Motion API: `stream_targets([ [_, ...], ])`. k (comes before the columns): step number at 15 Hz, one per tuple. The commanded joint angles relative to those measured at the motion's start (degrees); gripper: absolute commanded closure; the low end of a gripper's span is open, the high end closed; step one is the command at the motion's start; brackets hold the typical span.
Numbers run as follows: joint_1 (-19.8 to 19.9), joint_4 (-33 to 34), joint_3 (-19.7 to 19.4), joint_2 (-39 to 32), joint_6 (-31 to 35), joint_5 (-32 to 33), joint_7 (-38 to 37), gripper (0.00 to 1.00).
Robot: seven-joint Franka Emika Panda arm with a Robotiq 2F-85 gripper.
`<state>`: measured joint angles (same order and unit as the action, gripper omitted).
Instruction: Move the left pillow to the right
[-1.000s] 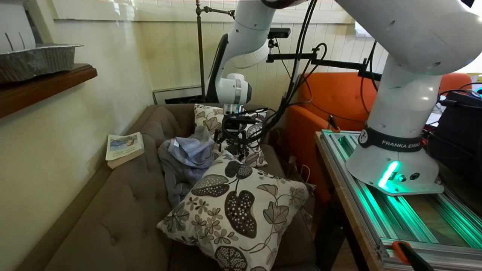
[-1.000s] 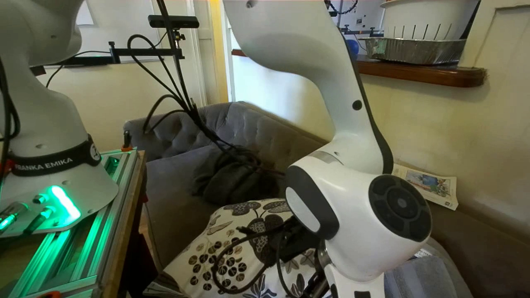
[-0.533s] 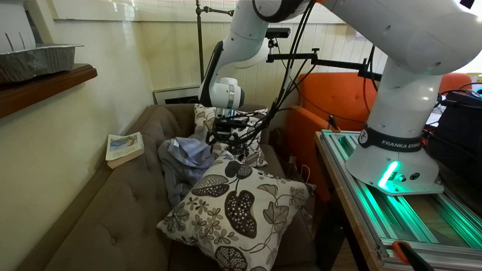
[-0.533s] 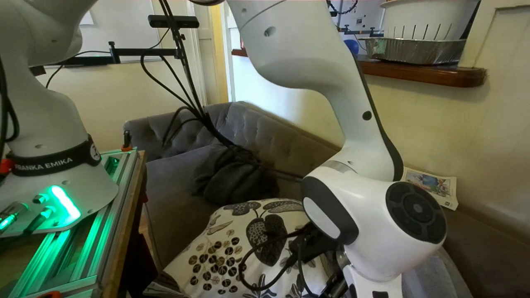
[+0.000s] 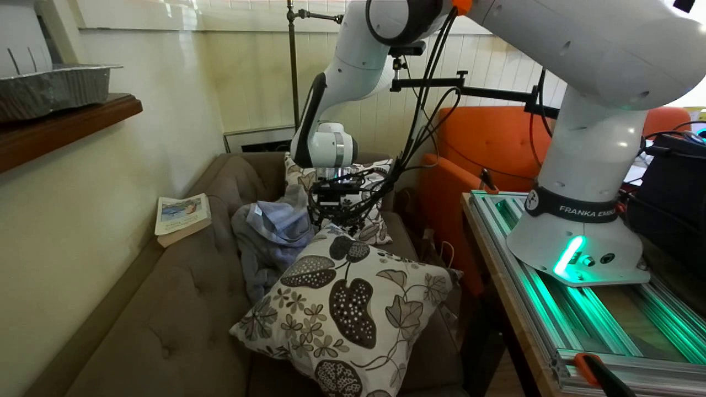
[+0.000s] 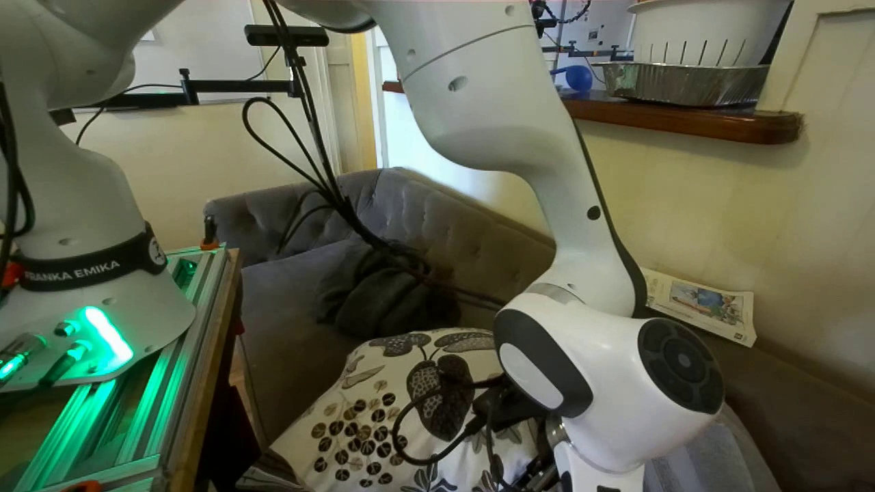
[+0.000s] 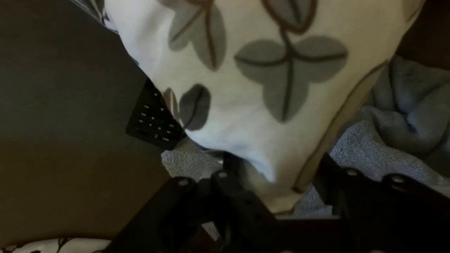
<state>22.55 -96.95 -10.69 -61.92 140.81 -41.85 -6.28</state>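
A white pillow with grey and brown leaf prints lies on the sofa, nearest in an exterior view (image 5: 353, 309). It also shows in an exterior view (image 6: 369, 403) and fills the upper wrist view (image 7: 260, 84). A similar pillow (image 5: 300, 165) leans at the far sofa end; an edge of it seems to show low in the wrist view (image 7: 70, 246). My gripper (image 7: 276, 172) is partly closed and closing, its black fingers on either side of a corner of the near pillow. Grey blanket shows between corner and right finger. In both exterior views cables or the frame edge hide the fingertips.
A grey blanket (image 5: 281, 220) lies against the backrest beside the pillow. A black keypad (image 7: 154, 119) lies partly under the pillow. A book (image 5: 182, 215) rests on the backrest. An orange chair (image 5: 491, 143) and the robot's table (image 5: 499, 309) border the sofa. Dark cloth (image 6: 389, 294) lies beyond.
The arm has moved slightly left and down in one exterior view and right and down as seen from the opposite side. The pillows have not visibly moved.
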Motion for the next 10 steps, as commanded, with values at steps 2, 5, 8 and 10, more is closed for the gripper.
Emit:
stream_targets([
  [2,-0.27,1.48,-0.35,-0.20,-1.26,3.13,-4.17,0.83],
  [5,-1.23,0.43,-0.90,1.25,0.05,4.23,-5.75,0.98],
  [8,-2.08,-1.48,-1.00,4.24,2.95,3.76,-7.15,0.95],
  [10,-1.88,-3.67,-0.34,8.79,6.81,2.76,-4.94,0.95],
])
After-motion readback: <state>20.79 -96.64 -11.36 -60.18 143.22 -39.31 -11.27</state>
